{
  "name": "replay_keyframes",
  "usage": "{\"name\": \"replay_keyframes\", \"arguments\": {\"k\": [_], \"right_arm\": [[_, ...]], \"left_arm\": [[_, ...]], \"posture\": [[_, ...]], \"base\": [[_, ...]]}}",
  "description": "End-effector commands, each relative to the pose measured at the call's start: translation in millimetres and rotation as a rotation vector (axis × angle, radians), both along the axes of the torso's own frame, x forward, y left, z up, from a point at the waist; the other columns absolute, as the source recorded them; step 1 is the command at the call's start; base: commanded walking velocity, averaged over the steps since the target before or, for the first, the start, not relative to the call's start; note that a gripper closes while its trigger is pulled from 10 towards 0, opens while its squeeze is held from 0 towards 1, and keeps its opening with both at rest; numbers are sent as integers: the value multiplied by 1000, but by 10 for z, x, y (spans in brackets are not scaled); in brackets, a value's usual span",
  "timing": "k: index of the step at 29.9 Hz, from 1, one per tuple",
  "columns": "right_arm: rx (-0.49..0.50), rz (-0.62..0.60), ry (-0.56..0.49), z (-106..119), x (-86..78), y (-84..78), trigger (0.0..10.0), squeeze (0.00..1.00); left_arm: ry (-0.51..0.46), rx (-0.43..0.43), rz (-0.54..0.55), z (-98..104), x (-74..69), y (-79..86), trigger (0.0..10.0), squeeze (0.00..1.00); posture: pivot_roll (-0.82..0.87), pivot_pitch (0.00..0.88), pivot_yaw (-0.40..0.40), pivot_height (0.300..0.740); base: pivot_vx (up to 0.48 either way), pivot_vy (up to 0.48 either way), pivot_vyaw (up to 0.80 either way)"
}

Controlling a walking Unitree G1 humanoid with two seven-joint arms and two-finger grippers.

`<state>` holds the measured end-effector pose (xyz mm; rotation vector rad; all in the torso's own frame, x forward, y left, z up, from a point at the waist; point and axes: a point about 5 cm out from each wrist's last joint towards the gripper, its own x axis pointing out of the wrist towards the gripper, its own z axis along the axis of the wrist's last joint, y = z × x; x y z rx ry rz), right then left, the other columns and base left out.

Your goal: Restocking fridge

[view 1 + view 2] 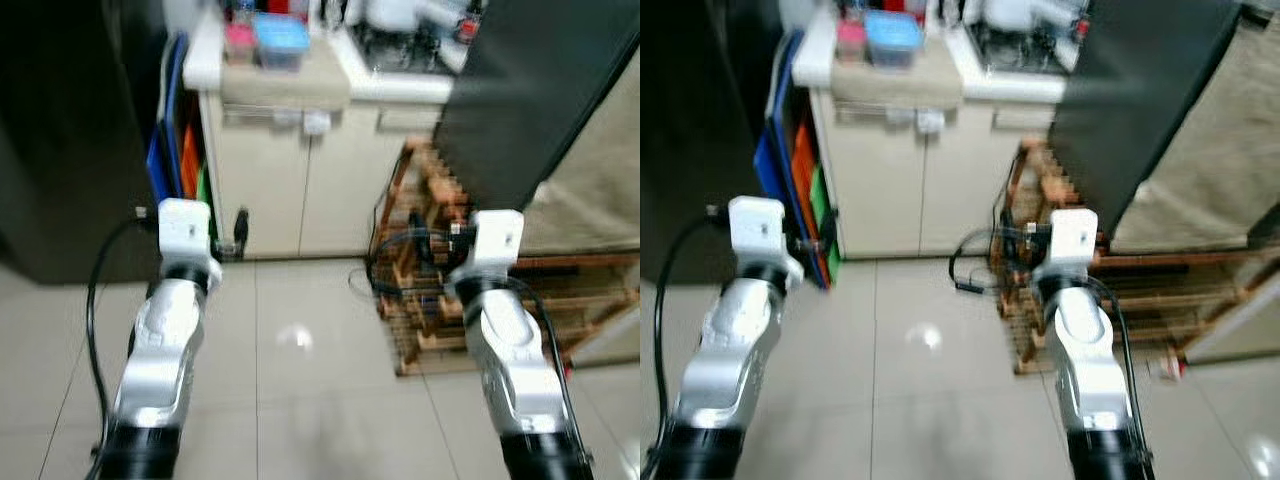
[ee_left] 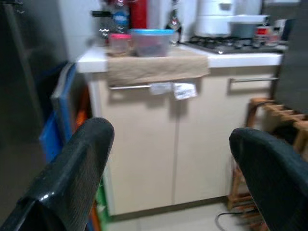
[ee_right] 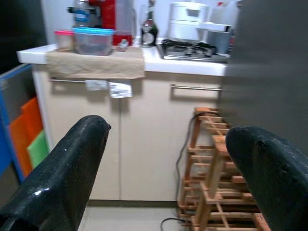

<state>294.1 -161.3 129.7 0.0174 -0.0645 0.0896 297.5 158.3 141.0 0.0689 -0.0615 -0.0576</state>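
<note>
Head views, blurred as if mid-walk: both arms held forward over pale floor tiles (image 1: 300, 400), wrists level, nothing carried. Ahead, a cream cabinet (image 1: 290, 180) with a cloth (image 1: 285, 85) draped over the counter edge, and on it a blue-lidded tub (image 1: 280, 40) beside a pink-lidded jar (image 1: 238, 40). Left of the cabinet, coloured boards (image 1: 175, 160) leaning upright, then a dark fridge (image 1: 60, 140) side. To the right, the dark side of a cloth-covered appliance above a wooden rack (image 1: 430, 260) with a cable (image 1: 975, 265) trailing onto the tiles.

Left wrist view: left gripper (image 2: 178, 178) spread wide, fingers (image 2: 72, 178) well apart, empty. Tub (image 2: 150, 42) and jar (image 2: 119, 43) straight ahead on the counter, well off still.

Right wrist view: right gripper (image 3: 168, 173) likewise wide open, holding nothing. Same tub (image 3: 94, 41) on the cloth, stove (image 3: 192, 48) further along, rack (image 3: 211, 168) close on the appliance side.

Likely an approach to fetch the tub or jar for the fridge; no grasp begun. Risks from here: snagging a foot or the right arm on the cable and rack while closing in; clipping the appliance with the right elbow; dragging the cloth on reaching over it, pulling tub and jar off the edge; misjudged reach under this blur.
</note>
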Motion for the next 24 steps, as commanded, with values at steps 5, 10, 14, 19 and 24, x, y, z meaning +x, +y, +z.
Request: {"name": "replay_keyframes", "arguments": {"k": [5,10,14,19,24], "right_arm": [[3,-9,-18,52,73,8,10000,0],[17,5,-17,43,66,23,10000,0],[11,-2,-9,14,63,20,10000,0],[11,-17,-13,4,80,23,10000,0],[-4,-14,-16,7,90,26,10000,0]], "left_arm": [[-53,11,-66,138,92,-176,10000,0],[-47,5,-47,121,96,-153,10000,0],[-43,15,-56,108,93,-163,10000,0],[-45,54,-94,109,98,-199,10000,0],[-31,50,-106,92,107,-203,10000,0]], "posture": [[-52,0,-39,740],[-53,0,-40,740],[-48,0,-42,740],[-43,0,-41,740],[-40,0,-37,740]], "base": [[432,0,0],[431,0,0],[432,0,384],[474,0,589],[276,0,0]]}}
